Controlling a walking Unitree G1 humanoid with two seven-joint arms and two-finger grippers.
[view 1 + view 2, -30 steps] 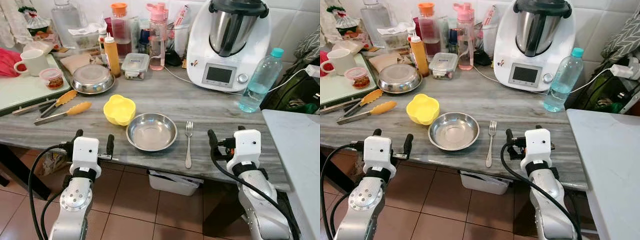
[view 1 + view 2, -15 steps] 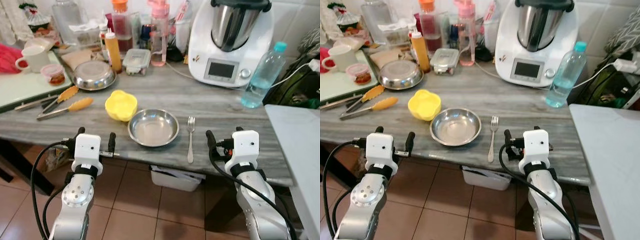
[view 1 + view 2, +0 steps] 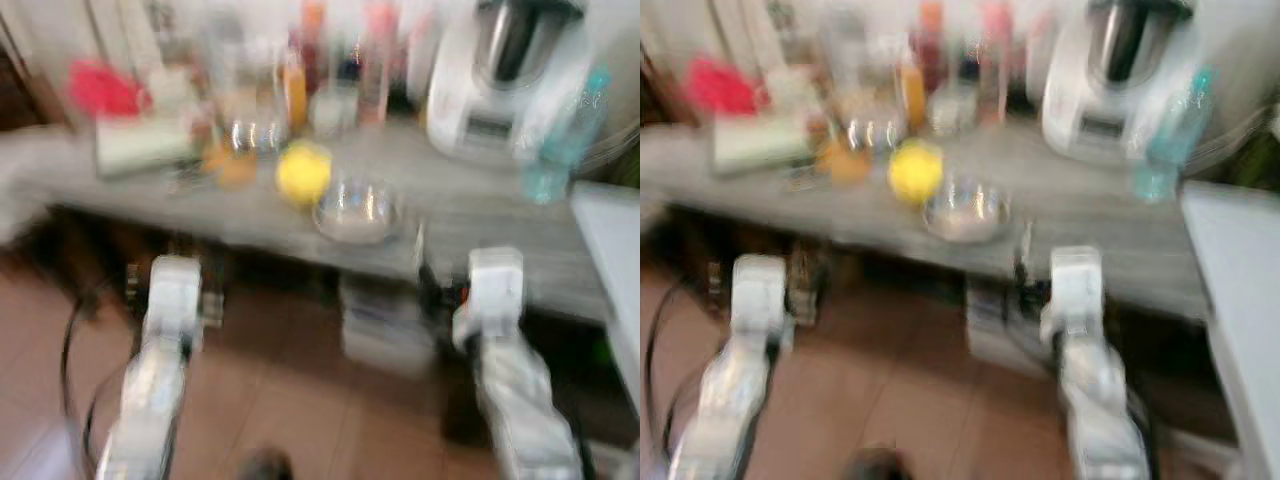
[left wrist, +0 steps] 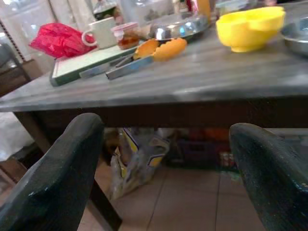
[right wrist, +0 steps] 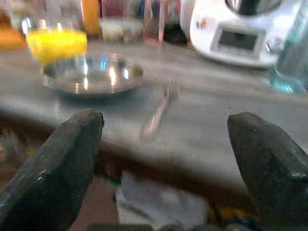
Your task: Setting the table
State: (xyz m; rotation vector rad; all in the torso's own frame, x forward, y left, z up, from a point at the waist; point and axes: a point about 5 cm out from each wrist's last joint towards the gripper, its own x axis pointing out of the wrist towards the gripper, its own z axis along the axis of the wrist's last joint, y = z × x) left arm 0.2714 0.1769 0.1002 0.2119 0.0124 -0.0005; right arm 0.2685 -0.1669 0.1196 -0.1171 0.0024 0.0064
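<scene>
Head views: super blurry, so only the big shapes read.
Table (image 4: 202, 79): grey wood-look top, running across the scene in front of both arms.
Steel bowl (image 5: 91, 74): near the front edge, about the middle of the table, sitting empty.
Fork (image 5: 159, 108): just right of the steel bowl, lying flat, tines pointing to the far side.
Yellow bowl (image 4: 250, 26): left of the steel bowl and a bit farther back.
Tongs (image 4: 144, 53): orange-tipped, lying further left on the table.
Mug (image 4: 103, 31): white, far left, next to something red (image 4: 57, 38).
Kitchen machine (image 5: 240, 24): white, far right at the back, blue bottle (image 3: 560, 140) beside it.
Left gripper (image 4: 163, 163): fingers wide apart, nothing in them, held just above table height in front of the edge, off to the left.
Right gripper (image 5: 166, 159): fingers also spread wide, empty, low in front of the table edge, facing the fork.
</scene>
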